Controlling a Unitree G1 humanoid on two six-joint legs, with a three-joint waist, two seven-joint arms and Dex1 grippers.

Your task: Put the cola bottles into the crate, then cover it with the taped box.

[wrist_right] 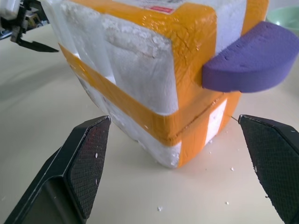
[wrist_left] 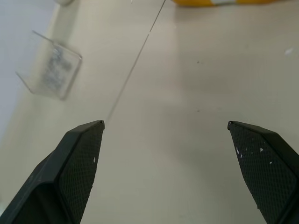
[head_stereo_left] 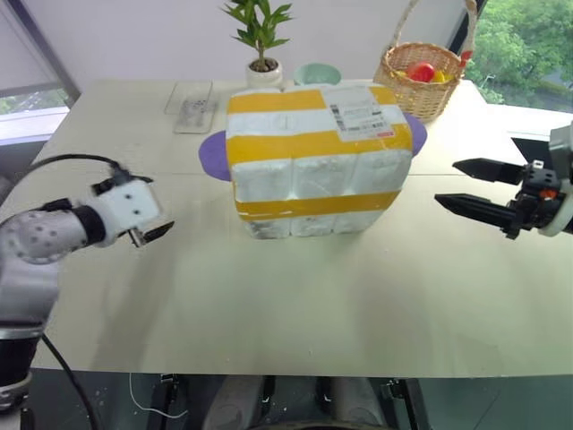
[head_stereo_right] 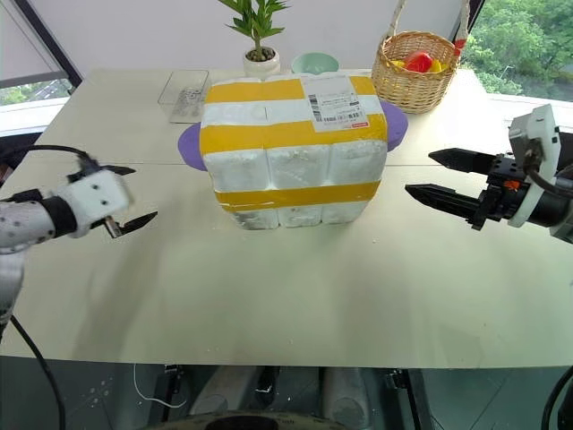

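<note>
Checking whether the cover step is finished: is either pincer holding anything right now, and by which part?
Nothing is held. The left pincer and the right pincer both stand open and empty, apart from the taped box on the table.

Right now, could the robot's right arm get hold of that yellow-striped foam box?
Probably yes. The right gripper is open beside the taped box, pointing toward it, with only bare table between. The purple handle sticks out on that side, but doesn't block the way.
</note>
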